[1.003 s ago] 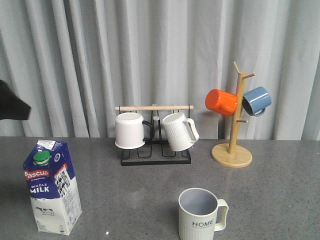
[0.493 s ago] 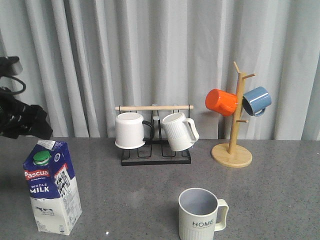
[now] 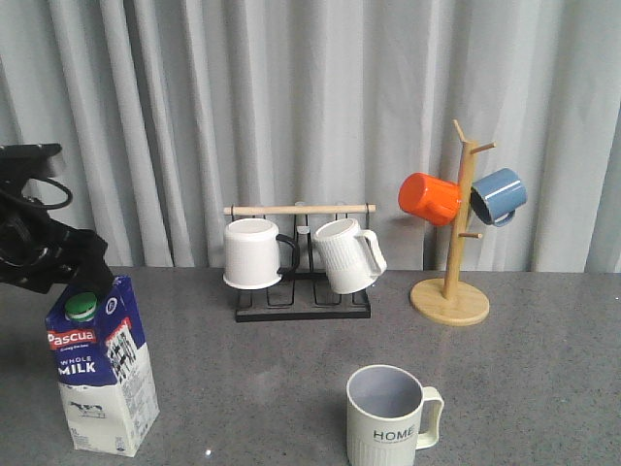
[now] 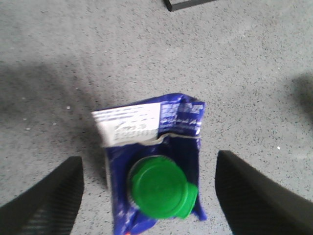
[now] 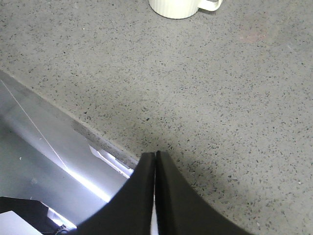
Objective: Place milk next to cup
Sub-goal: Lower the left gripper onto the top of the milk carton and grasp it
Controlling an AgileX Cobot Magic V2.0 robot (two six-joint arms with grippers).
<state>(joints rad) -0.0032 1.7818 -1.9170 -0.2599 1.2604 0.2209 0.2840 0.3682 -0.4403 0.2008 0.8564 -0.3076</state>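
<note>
Front view: mug rack behind milk, cup.

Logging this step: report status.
Left tool open above blue-and-white milk carton. Right tool shut, idle. Off-white HOME mug apart, path clear.

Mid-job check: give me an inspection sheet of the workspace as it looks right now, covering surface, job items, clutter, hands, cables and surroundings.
Surface: grey speckled table, dry.
Job's things: milk upright at front left; cup upright at front centre, well apart from it.
Clutter: black mug rack holding two white mugs; wooden mug tree holding an orange mug and a blue mug.
Hands: left hand open, above the milk's green cap; right hand shut, empty.
Cables: black cable loop on left arm.
Surroundings: grey curtain.
</note>
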